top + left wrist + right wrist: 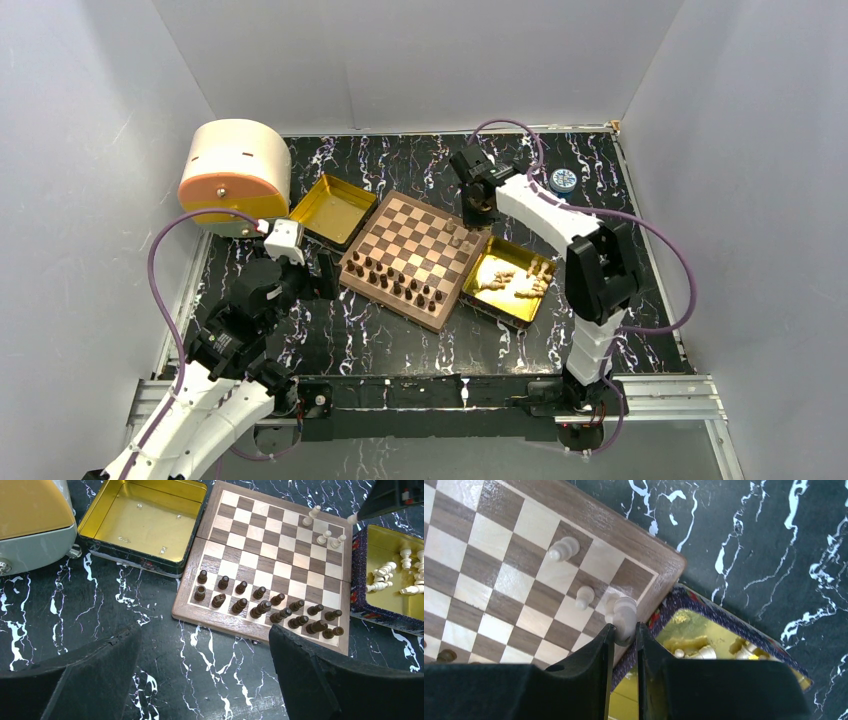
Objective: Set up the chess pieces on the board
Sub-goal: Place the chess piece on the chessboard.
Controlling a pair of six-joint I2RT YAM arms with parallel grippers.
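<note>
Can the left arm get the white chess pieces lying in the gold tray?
Probably not easily. That tray lies past the board, on the right arm's side, and the left gripper hangs open at the board's other edge.

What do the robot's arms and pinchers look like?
Both arms are chunky white shells with black joints. The left arm and right arm each trail a looping purple cable. The left gripper and right gripper have two flat black fingers with a matte, padded look.
</note>
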